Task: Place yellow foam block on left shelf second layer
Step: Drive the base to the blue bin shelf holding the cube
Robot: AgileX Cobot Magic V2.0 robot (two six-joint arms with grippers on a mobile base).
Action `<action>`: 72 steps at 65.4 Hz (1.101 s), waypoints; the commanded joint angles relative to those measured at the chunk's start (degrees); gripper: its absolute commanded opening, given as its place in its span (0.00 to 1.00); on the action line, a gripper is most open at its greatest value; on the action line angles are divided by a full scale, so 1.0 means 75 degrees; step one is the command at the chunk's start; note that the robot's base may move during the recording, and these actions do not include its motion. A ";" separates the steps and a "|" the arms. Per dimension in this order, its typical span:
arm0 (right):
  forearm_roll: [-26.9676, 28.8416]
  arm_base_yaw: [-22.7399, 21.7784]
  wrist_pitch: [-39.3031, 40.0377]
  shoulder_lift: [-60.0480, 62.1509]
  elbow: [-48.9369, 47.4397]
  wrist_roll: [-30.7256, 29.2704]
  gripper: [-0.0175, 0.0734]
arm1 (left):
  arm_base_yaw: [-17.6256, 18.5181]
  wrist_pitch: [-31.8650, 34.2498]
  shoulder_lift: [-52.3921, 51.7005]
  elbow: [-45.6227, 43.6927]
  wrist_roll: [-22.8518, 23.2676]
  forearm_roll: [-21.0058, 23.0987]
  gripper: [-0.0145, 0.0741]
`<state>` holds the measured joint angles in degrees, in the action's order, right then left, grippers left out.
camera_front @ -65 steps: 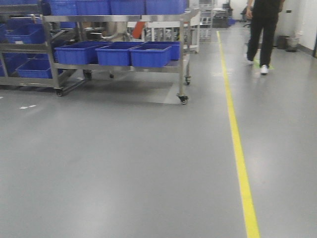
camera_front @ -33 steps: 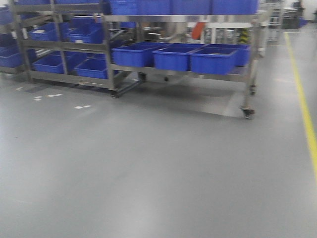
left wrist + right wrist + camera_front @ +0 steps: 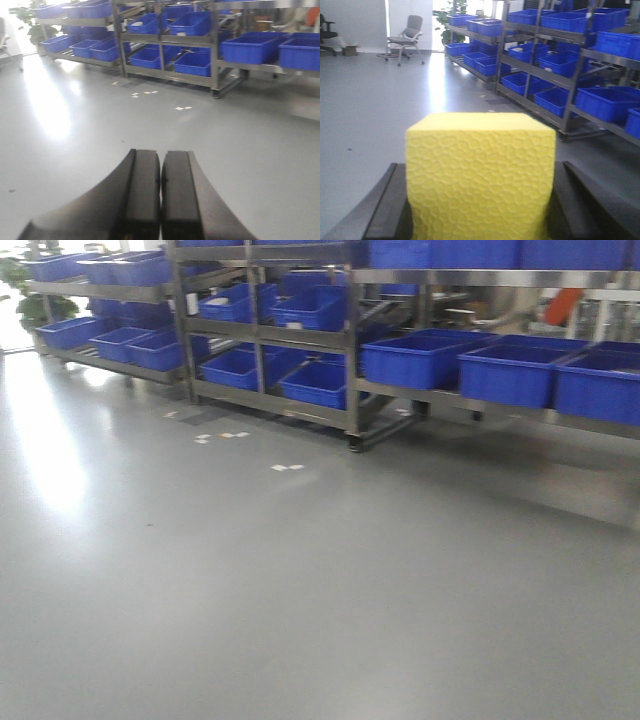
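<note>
The yellow foam block [image 3: 480, 175] fills the lower middle of the right wrist view, a bright cube with a dimpled face. My right gripper [image 3: 480, 164] is shut on it, with one black finger [image 3: 390, 200] pressed on each side. In the left wrist view my left gripper [image 3: 161, 155] is shut, its two black pads together with nothing between them, held above the grey floor. Steel shelf racks [image 3: 350, 340] with several layers stand ahead. Neither gripper nor the block shows in the front view.
Blue bins [image 3: 415, 358] fill the rack layers, and the same racks [image 3: 580, 55] run along the right of the right wrist view. White scraps [image 3: 285, 468] lie on the floor before the racks. An office chair [image 3: 407, 37] and a plant [image 3: 451, 10] stand far off.
The front view has swung left: the yellow floor line and the walking person have left the frame, and more racks with blue bins have come in from the left.
</note>
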<state>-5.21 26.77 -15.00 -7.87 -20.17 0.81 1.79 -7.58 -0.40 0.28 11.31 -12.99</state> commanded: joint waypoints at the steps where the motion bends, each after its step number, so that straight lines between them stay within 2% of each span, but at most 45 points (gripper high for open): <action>1: -0.0094 -0.0040 0.0707 -0.0090 -0.0213 -0.0012 0.31 | 0.0006 0.0651 -0.0103 0.0197 0.0030 0.0024 0.32; 72: -0.0094 -0.0040 0.0707 -0.0090 -0.0213 -0.0012 0.31 | 0.0006 0.0651 -0.0103 0.0197 0.0030 0.0024 0.32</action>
<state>-5.21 26.77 -15.00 -7.87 -20.17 0.90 1.79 -7.58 -0.40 0.28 11.31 -12.99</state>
